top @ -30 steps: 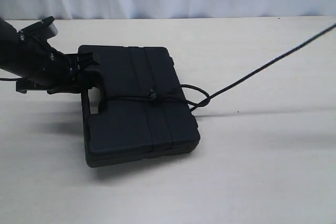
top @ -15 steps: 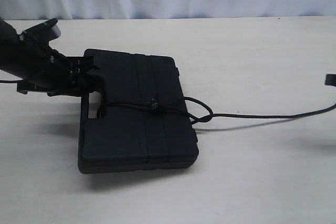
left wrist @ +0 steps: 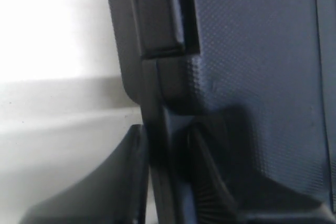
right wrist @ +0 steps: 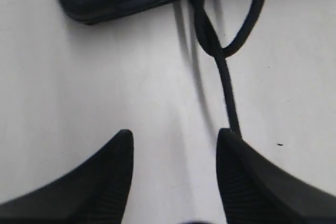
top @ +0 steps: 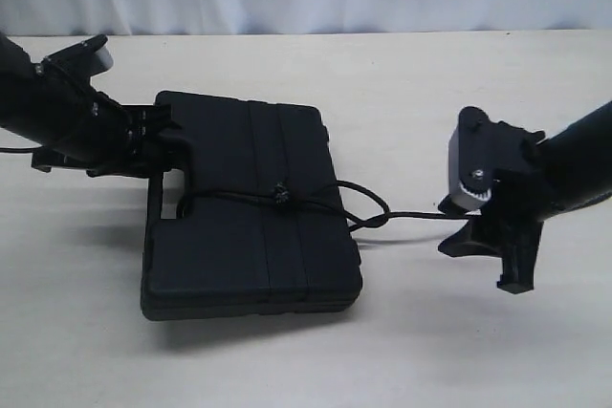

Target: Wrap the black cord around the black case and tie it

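I'm working over the pale worktop (top: 430,93), where the black case (top: 239,246) is held up by its left side, left of centre. My left gripper (top: 158,136) is clamping its jaws on the case's edge wall beside the handle slot (top: 170,196), one finger on either side. My right gripper (top: 492,255) is coming down off the case's right side, jaws apart and gripping nothing. The black cord (top: 229,194) is crossing the lid through a knot (top: 279,195), looping off the right edge and running to one right fingertip (right wrist: 231,145). I'm judging that the cord could snag on that finger and drag the knot loose. The fingertip is hiding the cord's end, and I cannot tell how tight the knot is.
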Robot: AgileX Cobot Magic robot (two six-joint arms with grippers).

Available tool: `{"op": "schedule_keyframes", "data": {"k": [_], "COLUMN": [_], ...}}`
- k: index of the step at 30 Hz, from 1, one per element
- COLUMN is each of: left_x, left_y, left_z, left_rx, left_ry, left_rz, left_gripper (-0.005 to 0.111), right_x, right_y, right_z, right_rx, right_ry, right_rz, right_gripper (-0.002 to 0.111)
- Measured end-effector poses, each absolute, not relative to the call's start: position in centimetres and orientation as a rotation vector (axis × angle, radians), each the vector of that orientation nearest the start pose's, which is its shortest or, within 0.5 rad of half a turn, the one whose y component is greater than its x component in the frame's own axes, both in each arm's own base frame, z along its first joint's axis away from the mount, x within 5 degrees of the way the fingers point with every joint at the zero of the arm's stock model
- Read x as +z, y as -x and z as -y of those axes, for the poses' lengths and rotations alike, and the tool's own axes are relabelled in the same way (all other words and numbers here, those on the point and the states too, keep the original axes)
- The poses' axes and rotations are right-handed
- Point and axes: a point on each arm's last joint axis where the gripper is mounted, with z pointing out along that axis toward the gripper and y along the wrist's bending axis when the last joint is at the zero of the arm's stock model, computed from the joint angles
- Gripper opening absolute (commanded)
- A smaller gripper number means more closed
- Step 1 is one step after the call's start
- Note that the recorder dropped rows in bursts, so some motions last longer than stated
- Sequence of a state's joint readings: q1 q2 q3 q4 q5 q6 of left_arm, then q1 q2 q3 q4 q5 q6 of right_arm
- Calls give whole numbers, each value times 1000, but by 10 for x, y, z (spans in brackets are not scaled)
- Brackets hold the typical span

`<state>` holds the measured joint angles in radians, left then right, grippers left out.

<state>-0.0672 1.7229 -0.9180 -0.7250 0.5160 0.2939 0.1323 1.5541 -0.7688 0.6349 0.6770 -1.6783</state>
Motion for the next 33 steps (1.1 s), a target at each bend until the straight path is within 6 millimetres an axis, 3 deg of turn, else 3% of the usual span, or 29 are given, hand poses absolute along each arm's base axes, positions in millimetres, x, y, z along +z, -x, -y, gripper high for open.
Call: {"op": "schedule_keyframes", "data": {"k": [9,11,16,24,28,33], "left_x": [170,170,170,170,170,172], "left_y": [-317,-317,-316,-316,-315,-312], "left_z": [53,53,53,53,54,57], "left_rx": [-597,-598,-602,-603,-620,-646], "left_ry": [279,276,271,257,248,229], "left_rz": [-2723,-2725,-2731,-2729,-2741,-2751], "left_gripper": [0,0,0,0,0,0], "right_x": [157,150,142,143,143,143], "right_y": [-272,-273,-275,-277,-283,-293], "right_z": [-99,-103,-106,-105,-91,-53], "right_rx": [87,83,80,70,82,97], "right_ry": [1663,1668,1645,1566,1357,1010], "right_rz": [-2080,-2089,-2118,-2159,-2287,-2463], "right_gripper": [44,38,4,4,4,4]}}
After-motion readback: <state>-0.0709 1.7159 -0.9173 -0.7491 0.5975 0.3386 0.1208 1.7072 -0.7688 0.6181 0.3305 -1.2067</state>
